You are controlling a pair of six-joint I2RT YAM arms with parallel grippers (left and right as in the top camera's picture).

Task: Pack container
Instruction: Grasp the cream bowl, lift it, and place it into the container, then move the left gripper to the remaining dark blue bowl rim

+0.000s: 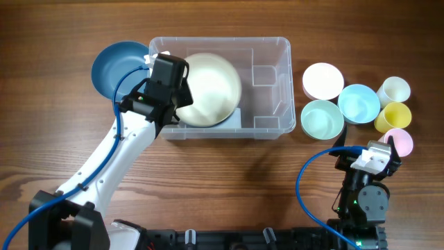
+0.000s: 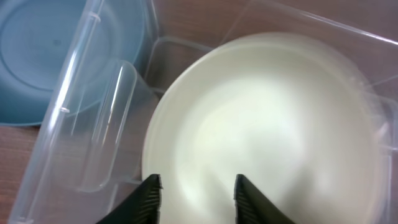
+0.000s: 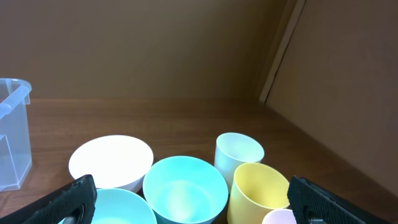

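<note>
The container [image 1: 267, 48] is a clear rectangular bin at the table's middle back. A large cream plate [image 1: 211, 87] lies tilted inside its left half; it fills the left wrist view [image 2: 267, 124]. My left gripper [image 2: 196, 186] is open, over the plate's near-left edge, inside the bin's left end; it also shows in the overhead view [image 1: 166, 87]. My right gripper [image 3: 193, 199] is open and empty at the front right, in front of a group of bowls and cups. The bin's wall shows at the left of the right wrist view [image 3: 12, 134].
A blue plate [image 1: 114, 66] lies just outside the bin's left end. Right of the bin stand a white bowl [image 1: 322, 80], a mint bowl [image 1: 321, 118], a light blue bowl [image 1: 359, 103], a white cup [image 1: 395, 89], a yellow cup [image 1: 393, 116] and a pink cup [image 1: 399, 141].
</note>
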